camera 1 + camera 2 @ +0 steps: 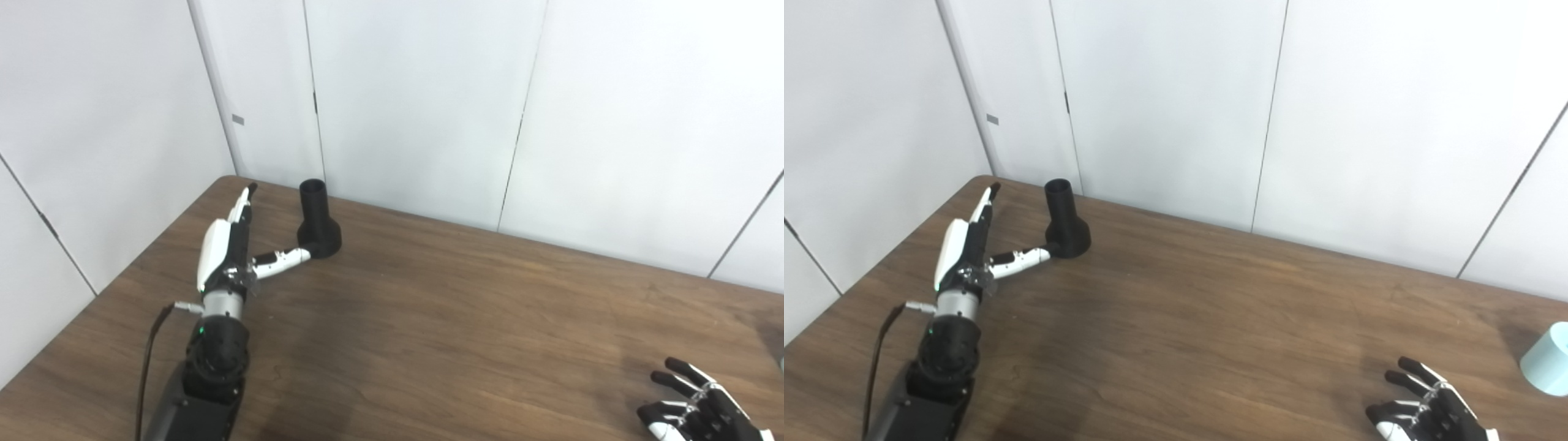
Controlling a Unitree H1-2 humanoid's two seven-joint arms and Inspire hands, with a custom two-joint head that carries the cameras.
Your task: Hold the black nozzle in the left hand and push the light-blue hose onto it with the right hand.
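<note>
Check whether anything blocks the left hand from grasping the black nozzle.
Nothing visible does. The open left hand lies beside the upright black plastic funnel-shaped nozzle, its thumb reaching the nozzle's base; only bare brown wooden table lies between the fingers and the nozzle.

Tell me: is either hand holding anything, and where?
Nothing held. Left hand is open beside the black nozzle; right hand is open and empty.

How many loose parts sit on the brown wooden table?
2. The black flared plastic nozzle stands upright at the far left, beside the open left hand. The light-blue cylindrical hose sits at the right edge, cut off by the frame, beyond the right hand. More may lie off-frame.
</note>
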